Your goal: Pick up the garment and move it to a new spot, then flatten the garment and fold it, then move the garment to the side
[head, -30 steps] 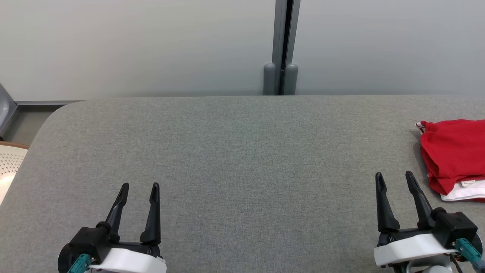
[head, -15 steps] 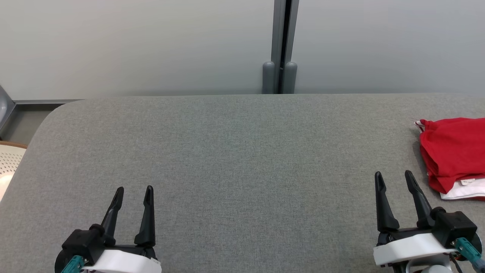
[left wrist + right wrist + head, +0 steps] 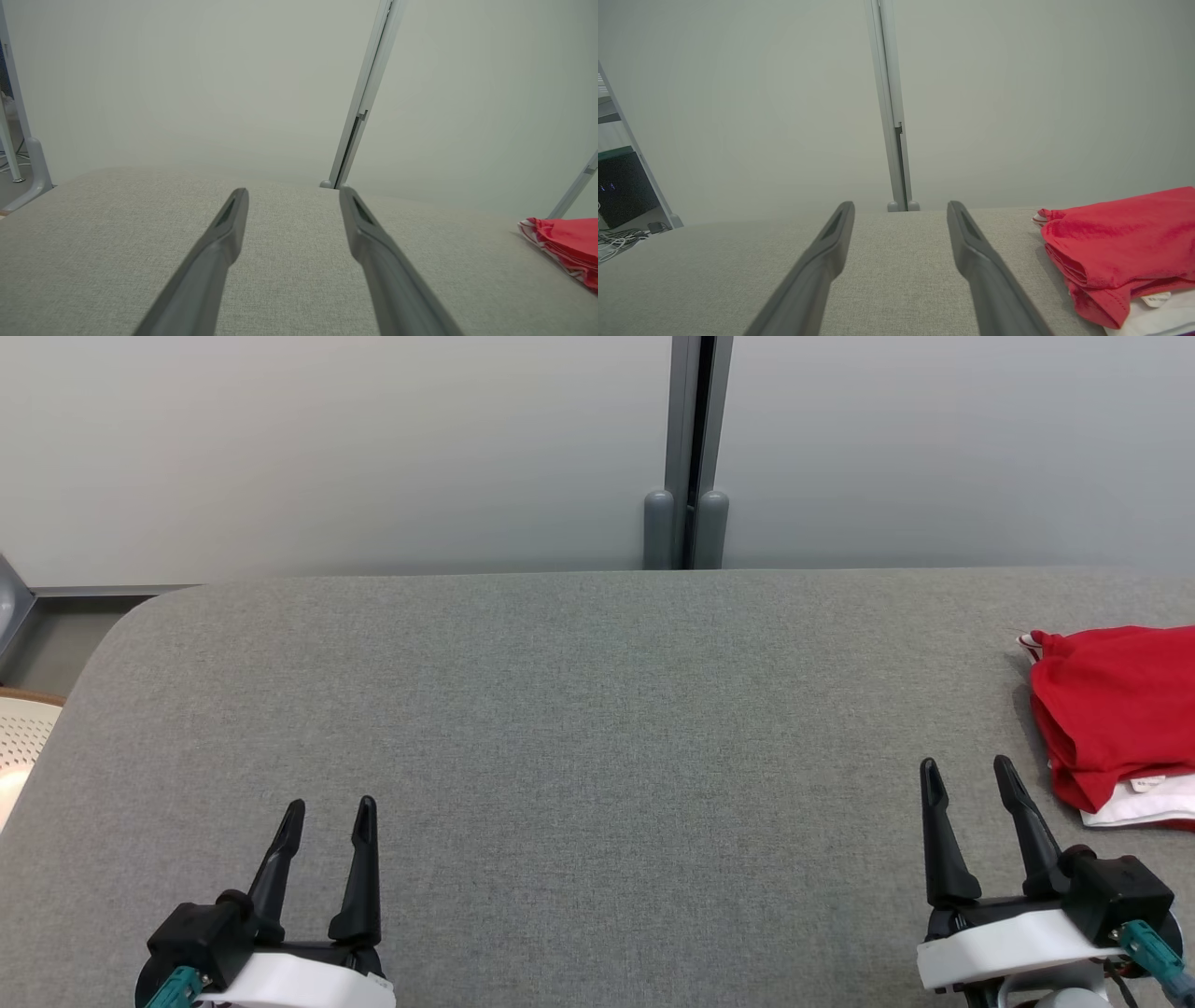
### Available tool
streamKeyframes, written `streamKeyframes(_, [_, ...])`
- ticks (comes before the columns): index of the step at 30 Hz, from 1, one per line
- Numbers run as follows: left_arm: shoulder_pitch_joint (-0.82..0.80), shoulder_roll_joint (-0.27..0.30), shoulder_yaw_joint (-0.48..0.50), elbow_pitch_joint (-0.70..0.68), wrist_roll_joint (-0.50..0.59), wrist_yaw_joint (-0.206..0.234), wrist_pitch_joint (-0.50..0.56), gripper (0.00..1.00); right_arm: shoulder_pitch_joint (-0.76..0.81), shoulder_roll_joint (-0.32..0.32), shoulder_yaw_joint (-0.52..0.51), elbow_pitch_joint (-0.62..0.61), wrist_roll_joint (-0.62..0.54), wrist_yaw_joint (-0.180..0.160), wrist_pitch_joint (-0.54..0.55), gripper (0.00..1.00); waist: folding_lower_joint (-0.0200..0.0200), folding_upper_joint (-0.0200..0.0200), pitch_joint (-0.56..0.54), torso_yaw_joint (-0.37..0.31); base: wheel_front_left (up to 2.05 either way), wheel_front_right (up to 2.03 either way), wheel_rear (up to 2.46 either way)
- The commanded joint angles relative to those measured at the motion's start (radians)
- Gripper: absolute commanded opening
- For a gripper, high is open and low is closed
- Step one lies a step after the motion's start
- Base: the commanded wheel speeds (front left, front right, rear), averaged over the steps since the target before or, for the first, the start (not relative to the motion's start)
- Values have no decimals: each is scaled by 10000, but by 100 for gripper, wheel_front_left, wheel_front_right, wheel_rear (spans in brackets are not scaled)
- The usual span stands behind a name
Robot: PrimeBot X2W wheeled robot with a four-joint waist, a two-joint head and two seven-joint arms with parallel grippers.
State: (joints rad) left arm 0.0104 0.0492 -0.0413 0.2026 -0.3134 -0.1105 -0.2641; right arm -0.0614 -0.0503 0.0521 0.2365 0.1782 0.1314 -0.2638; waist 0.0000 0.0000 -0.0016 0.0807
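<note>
The red garment point(image 3: 1116, 709) lies folded at the right edge of the grey table point(image 3: 579, 709). The left gripper point(image 3: 327, 809) and the right gripper point(image 3: 966, 769) are wide apart and hold nothing.

Left gripper point(image 3: 331, 803) and right gripper point(image 3: 964, 762), same build. Each has two long black fingers point(image 3: 359, 868) tapering to thin tips, with a narrow recessed slot near the tip (they read dark grey in the wrist views). There is a chunky black block point(image 3: 1116, 896) at the base, a glossy white shell point(image 3: 1008, 947) behind it, and a teal connector point(image 3: 1150, 952) poking out the outer side.
</note>
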Motion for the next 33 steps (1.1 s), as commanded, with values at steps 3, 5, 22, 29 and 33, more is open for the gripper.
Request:
streamKeyframes(3, [-51, 36, 54, -91, 63, -49, 6, 100, -58, -9, 40, 9, 125, -15, -4, 100, 0, 0, -8, 9, 0, 0, 0])
streamKeyframes(5, [-25, 34, 59, -59, -17, -73, 6, 100, -74, -9, 56, 8, 135, -15, -4, 100, 0, 0, -8, 12, 0, 0, 0])
streamKeyframes(22, [-102, -32, 238, 256, -2079, -63, 615, 0, 47, 10, -219, 208, 2393, 0, 595, 0, 0, 0, -3, -69, 0, 0, 0])
streamKeyframes(29, [-224, -25, 373, 267, -3173, -80, 932, 0, -17, 2, -358, 187, 3597, -1, 913, 0, 0, 0, 0, -115, 0, 0, 0])
streamKeyframes(33, [-285, -22, 445, 274, -3761, -89, 1103, 0, -47, -2, -434, 176, 4242, -1, 1081, 0, 0, 0, 2, -141, 0, 0, 0])
